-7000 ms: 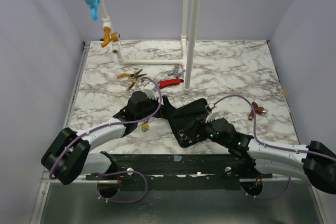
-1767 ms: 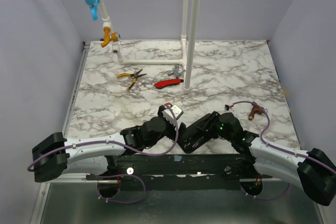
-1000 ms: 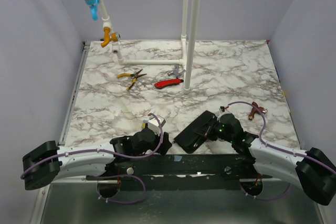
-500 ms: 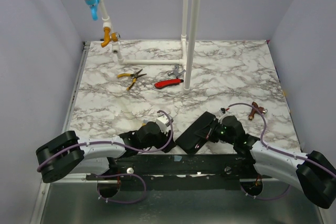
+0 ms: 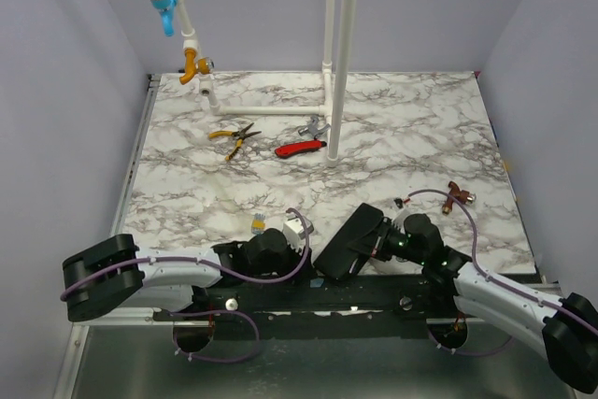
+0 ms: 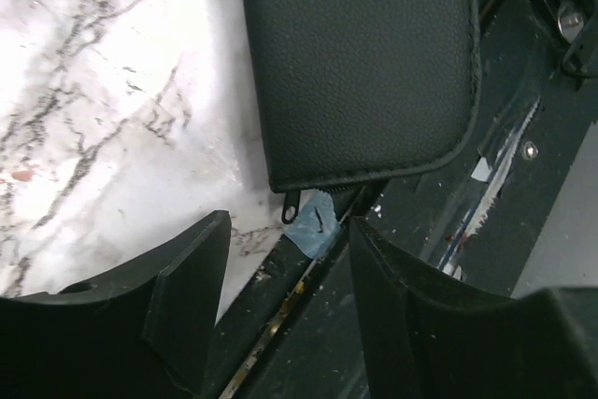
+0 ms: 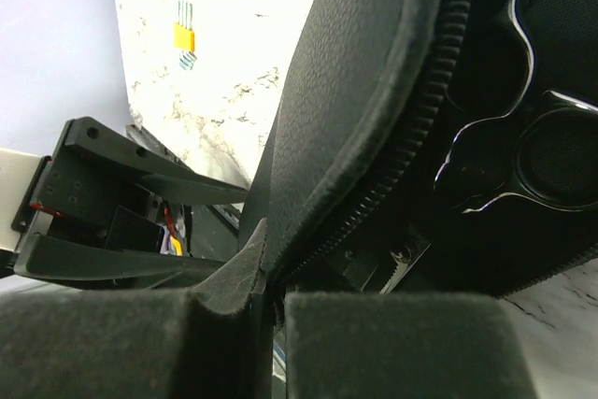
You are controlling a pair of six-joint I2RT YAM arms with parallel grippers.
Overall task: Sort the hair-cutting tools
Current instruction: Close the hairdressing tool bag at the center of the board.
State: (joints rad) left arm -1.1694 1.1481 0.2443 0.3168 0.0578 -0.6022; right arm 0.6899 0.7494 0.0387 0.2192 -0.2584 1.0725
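My right gripper (image 7: 266,298) pinched the black case (image 6: 364,53) by its flap, my left gripper (image 6: 288,226) gaped empty; centering on the zipper pull (image 6: 291,206) seemed wise.

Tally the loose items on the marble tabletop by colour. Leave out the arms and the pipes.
Black: 1, the black zipped case
Yellow: 2, the yellow-handled pliers and the small yellow piece
Red: 1, the red-handled tool
Grey: 1, the small grey metal tool
Brown: 1, the small brown object
Total: 6
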